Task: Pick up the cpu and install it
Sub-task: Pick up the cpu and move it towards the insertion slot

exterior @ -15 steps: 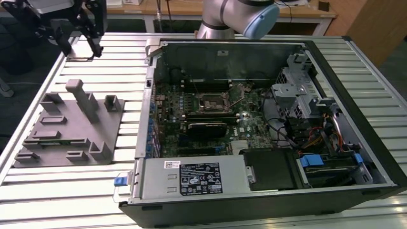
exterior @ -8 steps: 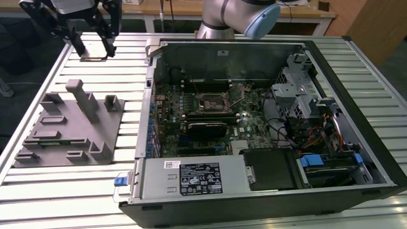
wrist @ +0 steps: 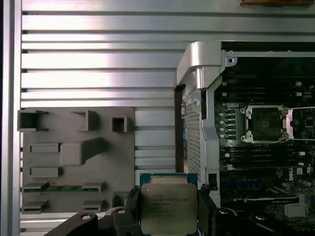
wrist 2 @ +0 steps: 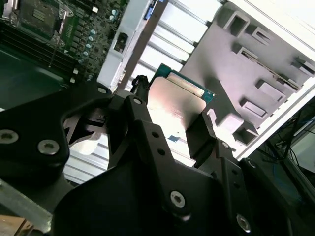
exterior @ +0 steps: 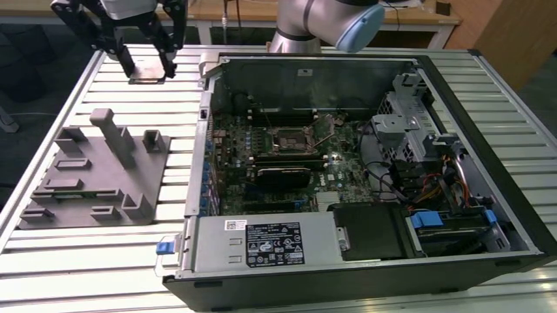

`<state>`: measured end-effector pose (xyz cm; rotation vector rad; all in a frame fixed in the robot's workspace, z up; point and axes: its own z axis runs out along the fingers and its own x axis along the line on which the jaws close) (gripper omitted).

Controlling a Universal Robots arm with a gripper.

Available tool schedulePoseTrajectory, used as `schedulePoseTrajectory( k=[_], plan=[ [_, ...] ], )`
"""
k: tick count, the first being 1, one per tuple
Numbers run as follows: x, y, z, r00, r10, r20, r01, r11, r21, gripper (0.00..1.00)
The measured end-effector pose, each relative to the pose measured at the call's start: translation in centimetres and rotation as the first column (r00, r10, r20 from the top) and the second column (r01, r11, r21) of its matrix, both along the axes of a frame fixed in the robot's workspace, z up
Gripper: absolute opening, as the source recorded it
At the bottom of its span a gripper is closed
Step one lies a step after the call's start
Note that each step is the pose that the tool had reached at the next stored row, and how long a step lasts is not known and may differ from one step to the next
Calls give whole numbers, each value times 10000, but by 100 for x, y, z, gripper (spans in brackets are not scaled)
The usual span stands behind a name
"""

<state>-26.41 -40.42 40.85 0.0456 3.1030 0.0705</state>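
Your jaws pinched the cpu (wrist: pixel 169 209) by two opposite edges, its silvery top facing the camera in the first wrist view. In the exterior view, you held it above the slatted surface (exterior: pixel 52 261), at about 10 o'clock from the open computer case (exterior: pixel 348 274) and 1 o'clock from the grey tray (exterior: pixel 96 195).
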Motion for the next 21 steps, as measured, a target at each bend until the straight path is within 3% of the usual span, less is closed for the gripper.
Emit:
schedulePoseTrajectory(
  k=[21],
  plan=[
    [488, 0, -1, 10000, 0, 0, 0, 10000, 0, 55]
  ],
)
